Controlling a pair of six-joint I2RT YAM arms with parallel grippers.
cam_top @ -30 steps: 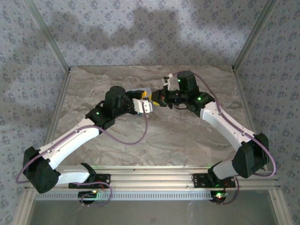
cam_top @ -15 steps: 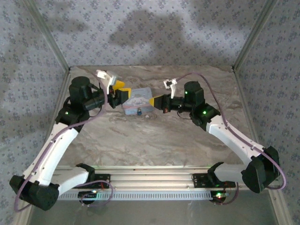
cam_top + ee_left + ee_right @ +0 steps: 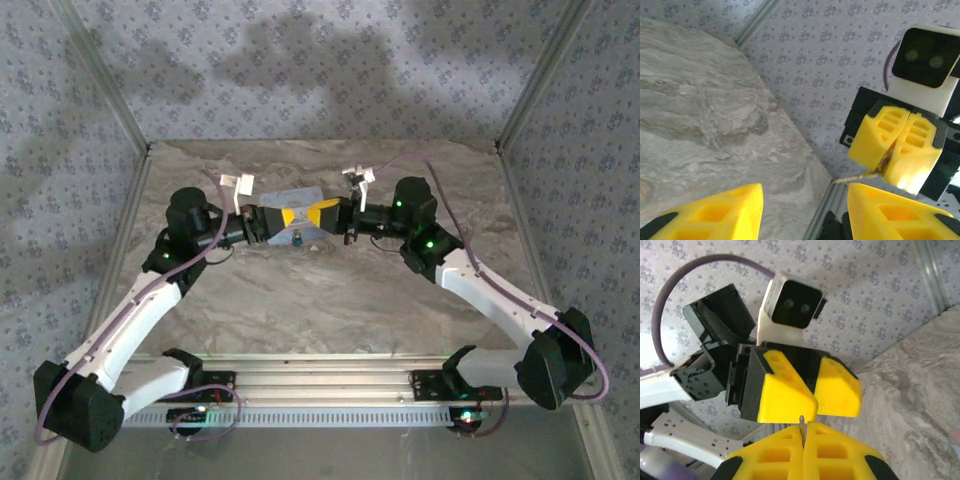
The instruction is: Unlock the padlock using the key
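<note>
In the top view my two grippers face each other tip to tip over the back middle of the table. My right gripper (image 3: pixel 322 213) (image 3: pixel 804 434) is shut on the key (image 3: pixel 801 422), whose thin brass blade (image 3: pixel 860 176) pokes out past its yellow fingers (image 3: pixel 900 150). My left gripper (image 3: pixel 290 218) (image 3: pixel 805 202) stands open, nothing between its yellow fingers (image 3: pixel 785 400), and the key tip points at them. A pale blue-grey block (image 3: pixel 288 197), apparently a clear plastic box, lies on the table just behind and under the two grippers, partly hidden.
The marble-patterned table (image 3: pixel 330 300) is walled by patterned panels with metal posts (image 3: pixel 522 100) at the back corners. Purple cables (image 3: pixel 300 290) loop from both arms. A small dark bit (image 3: pixel 297 240) lies just in front of the grippers.
The left arm swung out to the left, leaving the blue-grey block on the table, then came back to the middle. The right gripper stayed near the centre, still holding the key.
</note>
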